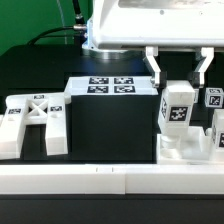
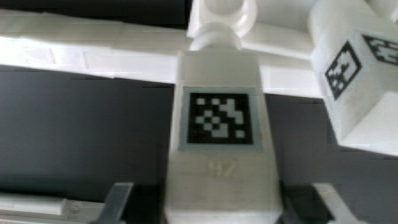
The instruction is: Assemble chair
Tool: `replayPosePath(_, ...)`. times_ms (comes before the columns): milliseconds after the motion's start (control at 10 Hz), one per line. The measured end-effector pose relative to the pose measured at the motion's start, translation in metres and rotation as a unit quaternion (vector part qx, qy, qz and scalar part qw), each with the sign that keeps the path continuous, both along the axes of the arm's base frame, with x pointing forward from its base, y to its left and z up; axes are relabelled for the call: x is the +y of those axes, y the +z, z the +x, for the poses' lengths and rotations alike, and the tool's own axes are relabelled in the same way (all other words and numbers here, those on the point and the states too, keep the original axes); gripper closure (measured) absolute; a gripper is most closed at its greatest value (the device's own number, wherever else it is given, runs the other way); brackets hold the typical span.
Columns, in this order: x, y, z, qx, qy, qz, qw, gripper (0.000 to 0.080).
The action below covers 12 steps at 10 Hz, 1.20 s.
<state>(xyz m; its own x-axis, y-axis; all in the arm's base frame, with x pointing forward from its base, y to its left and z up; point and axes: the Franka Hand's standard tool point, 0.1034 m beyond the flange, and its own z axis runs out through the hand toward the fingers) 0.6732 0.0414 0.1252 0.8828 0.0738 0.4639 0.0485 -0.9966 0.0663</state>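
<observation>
An upright white chair part (image 1: 177,108) with a square tag is held just above a white slab (image 1: 185,150) at the exterior view's right. My gripper (image 1: 178,80) hangs right over it, one finger on each side of its top. In the wrist view the same tagged part (image 2: 221,110) runs between the fingers (image 2: 121,200), and my gripper (image 2: 221,205) is closed on it, holding it. The X-braced frame (image 1: 35,120) lies on the table at the exterior view's left.
The marker board (image 1: 110,87) lies flat in the middle at the back. More tagged white parts (image 1: 213,100) stand close beside the gripper on the exterior view's right, also seen in the wrist view as a tagged block (image 2: 356,70). A long white rail (image 1: 110,180) runs along the front.
</observation>
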Motion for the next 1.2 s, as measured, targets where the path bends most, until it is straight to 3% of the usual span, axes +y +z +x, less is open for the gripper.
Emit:
replayPosePath(200,0.0,-0.001,-0.002,-0.023,0.001,-0.002,1.0,0.0509)
replayPosePath(700,0.004,-0.011,-0.006,-0.015,0.005,-0.004,1.0,0.0509)
replayPosePath(1200,0.003,-0.015,0.0,-0.016,0.005,-0.006,1.0,0.0509)
